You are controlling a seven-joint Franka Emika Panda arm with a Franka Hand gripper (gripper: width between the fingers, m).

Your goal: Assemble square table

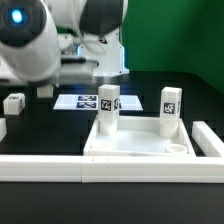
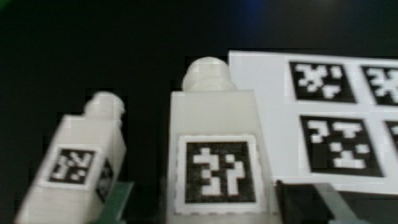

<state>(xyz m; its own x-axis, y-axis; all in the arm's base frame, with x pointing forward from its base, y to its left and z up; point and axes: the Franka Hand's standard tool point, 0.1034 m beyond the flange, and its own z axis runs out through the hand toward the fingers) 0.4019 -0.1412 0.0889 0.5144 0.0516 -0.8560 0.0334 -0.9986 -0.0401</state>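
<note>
My gripper [image 2: 210, 208] is partly closed. Its two dark fingers [image 2: 121, 200] sit at the rim of the wrist view and clasp a tagged leg. Just beyond them that view shows another tagged leg on its side, with the marker board [image 2: 338, 105] lying flat nearby.

Reading the exterior view as a dial, the large white plastic square slab [image 1: 140, 148] lies on the black table [image 1: 40, 135] at about 5 o'clock from the centre. A short white blocky leg with a black-and-white square tag [image 1: 108, 108] stands upright at the slab's 10 o'clock corner. A second tagged leg [image 1: 170, 108] stands upright at its 2 o'clock corner.

A loose third leg [image 1: 13, 103] rests on the table at 9 o'clock, well apart from the slab. The long white L-shaped border rail [image 1: 60, 167] runs just beside the slab at 6 o'clock and turns up past it at 3 o'clock. My white arm [image 1: 40, 40] fills 11 o'clock.
</note>
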